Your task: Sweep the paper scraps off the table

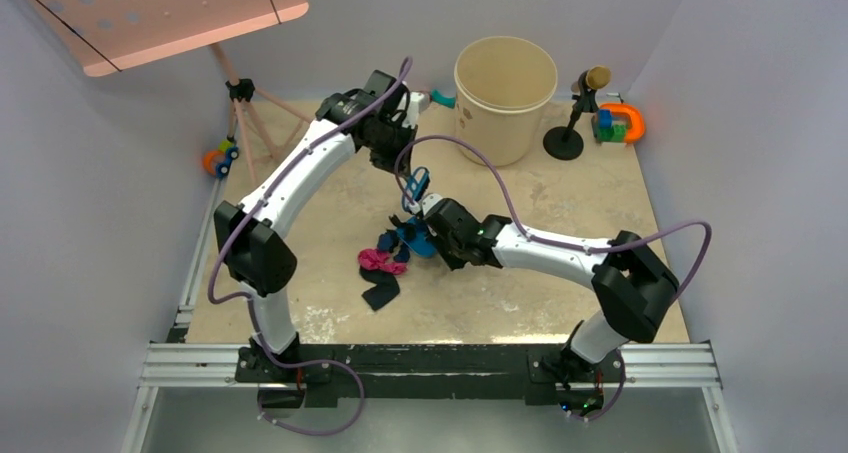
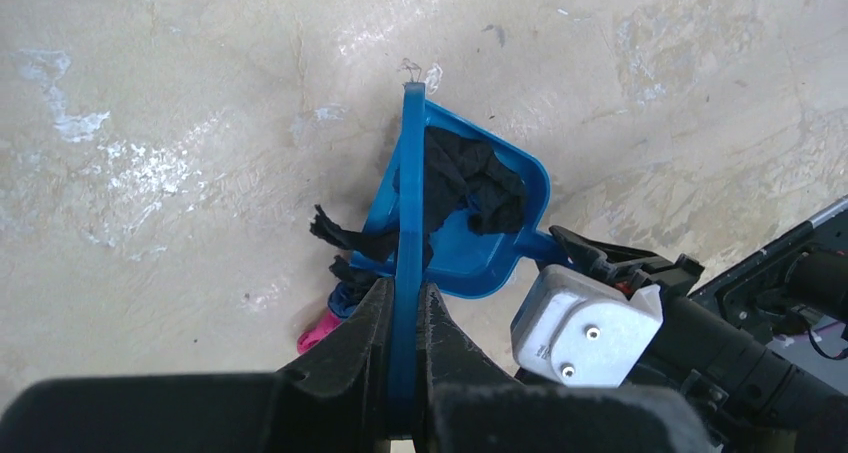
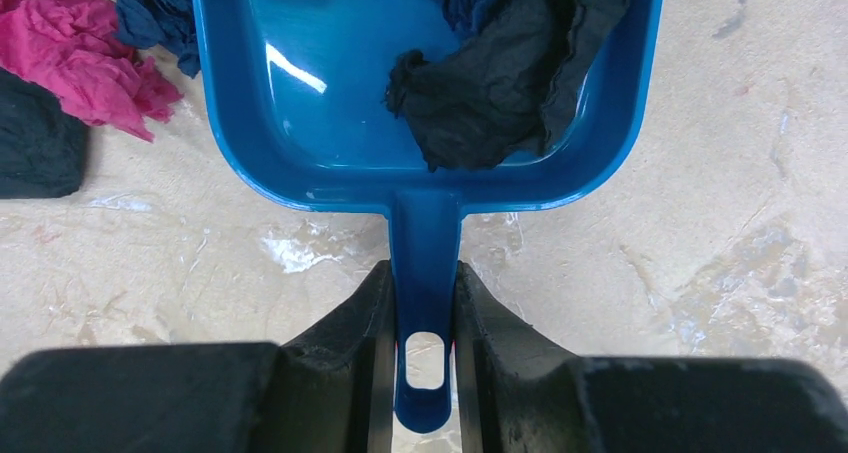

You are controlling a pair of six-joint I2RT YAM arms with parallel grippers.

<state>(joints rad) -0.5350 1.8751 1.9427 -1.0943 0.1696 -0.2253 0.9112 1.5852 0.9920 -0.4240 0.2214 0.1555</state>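
My left gripper (image 1: 412, 173) (image 2: 405, 291) is shut on the blue brush (image 2: 410, 203), which is seen edge-on above the dustpan. My right gripper (image 1: 432, 225) (image 3: 424, 278) is shut on the handle of the blue dustpan (image 3: 330, 103) (image 1: 413, 239) (image 2: 470, 248), which rests on the beige table (image 1: 520, 293). A black scrap (image 3: 500, 83) (image 2: 485, 178) and a dark blue one lie inside the pan. At its open end on the table lie a magenta-pink scrap (image 1: 378, 261) (image 3: 80, 58), a dark blue scrap (image 3: 150, 13) and a black scrap (image 1: 380, 291) (image 3: 35, 143).
A beige bucket (image 1: 505, 98) stands at the back of the table. A black stand (image 1: 568, 128) and colourful toys (image 1: 618, 123) are at the back right. An orange toy (image 1: 220, 158) and a pink tripod (image 1: 245, 103) are at the back left.
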